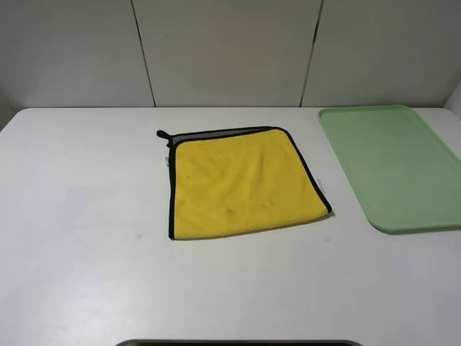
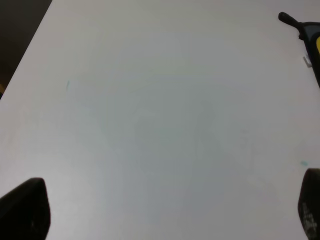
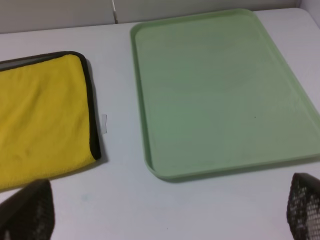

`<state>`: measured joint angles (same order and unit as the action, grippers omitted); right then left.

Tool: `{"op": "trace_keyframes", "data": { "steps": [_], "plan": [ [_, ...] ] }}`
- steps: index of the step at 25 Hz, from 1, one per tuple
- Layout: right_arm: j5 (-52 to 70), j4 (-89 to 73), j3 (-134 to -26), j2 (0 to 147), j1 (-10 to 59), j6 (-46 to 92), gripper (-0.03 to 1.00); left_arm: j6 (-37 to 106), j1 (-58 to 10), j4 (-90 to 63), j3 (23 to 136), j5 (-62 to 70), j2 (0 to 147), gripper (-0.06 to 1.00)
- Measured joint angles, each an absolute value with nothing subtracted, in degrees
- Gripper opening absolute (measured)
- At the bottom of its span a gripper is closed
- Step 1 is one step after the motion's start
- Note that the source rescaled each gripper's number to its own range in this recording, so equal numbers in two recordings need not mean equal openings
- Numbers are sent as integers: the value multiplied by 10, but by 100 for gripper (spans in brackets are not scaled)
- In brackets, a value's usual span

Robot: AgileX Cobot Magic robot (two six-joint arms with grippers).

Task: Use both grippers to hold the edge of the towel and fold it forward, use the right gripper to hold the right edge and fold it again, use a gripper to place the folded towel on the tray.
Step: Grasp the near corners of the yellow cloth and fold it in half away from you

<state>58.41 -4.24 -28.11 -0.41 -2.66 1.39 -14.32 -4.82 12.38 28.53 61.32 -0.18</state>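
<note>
A yellow towel with black trim lies flat at the middle of the white table, with a grey strip showing along its far edge and a black loop at its far left corner. The green tray lies to its right, with nothing on it. Neither arm shows in the exterior high view. My left gripper is open over bare table left of the towel; only the towel's loop corner shows there. My right gripper is open, near the towel's right edge and the tray.
The white table ends at a grey panelled wall behind. A small white tag lies between towel and tray. A dark curved edge shows at the table's near side. The table's left edge shows in the left wrist view.
</note>
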Motion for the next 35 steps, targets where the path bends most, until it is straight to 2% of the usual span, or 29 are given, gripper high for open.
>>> {"op": "trace_keyframes", "data": {
  "steps": [5,12,23,26,35],
  "plan": [
    [587,-42,-286,15,-27,14,100,-143,-48,123,315,613,-2,99],
    [584,-42,-347,152,-27,18,100,-116,-48,123,344,612,11,99],
    [485,-43,-421,356,-24,88,100,-17,-48,123,396,591,256,98],
    [470,-44,-438,412,-8,132,100,0,-75,123,419,574,327,98],
    [430,-45,-492,594,97,225,100,91,-217,125,466,522,516,98]
  ]
}}
